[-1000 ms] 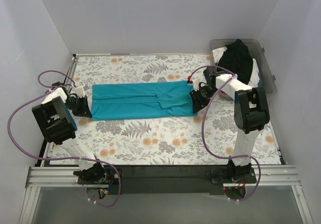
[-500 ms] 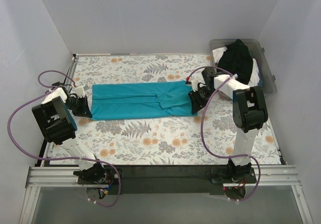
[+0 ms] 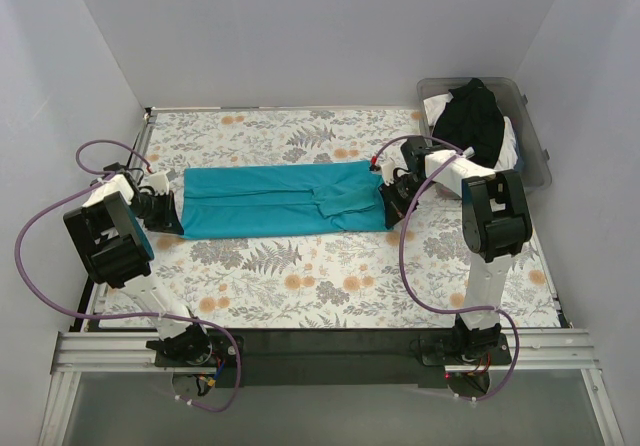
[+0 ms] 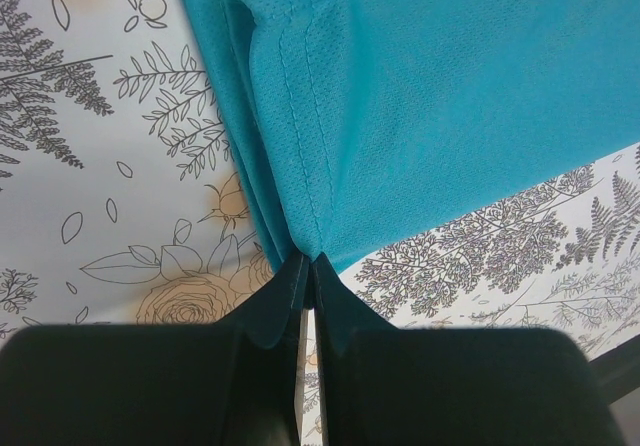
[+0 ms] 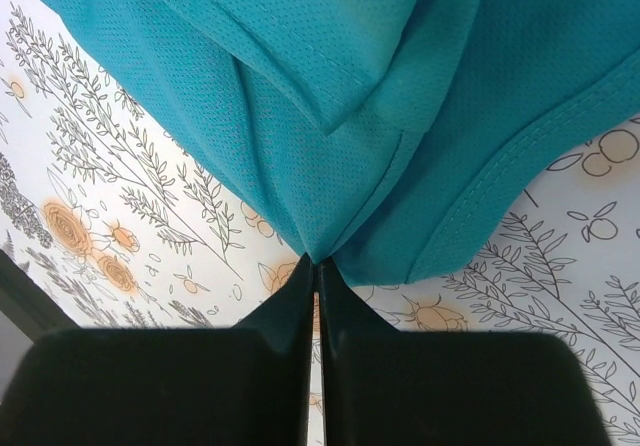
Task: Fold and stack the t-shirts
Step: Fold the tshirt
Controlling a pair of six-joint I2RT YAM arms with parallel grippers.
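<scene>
A teal t-shirt [image 3: 280,200] lies folded into a long strip across the floral tablecloth [image 3: 300,276]. My left gripper [image 3: 166,210] is shut on its left end; in the left wrist view the cloth [image 4: 420,96] is pinched at the fingertips [image 4: 296,271]. My right gripper [image 3: 388,188] is shut on its right end; in the right wrist view the cloth [image 5: 330,76] bunches into my gripper [image 5: 316,263]. A black t-shirt [image 3: 472,116] lies over whitish shirts [image 3: 508,146] in a bin at the back right.
A clear plastic bin [image 3: 535,146] stands at the back right corner, beside my right arm. White walls close in the table on three sides. A metal rail [image 3: 320,351] runs along the near edge.
My right gripper has closed on the shirt's right end. The left arm and the shirt's left end have not moved.
</scene>
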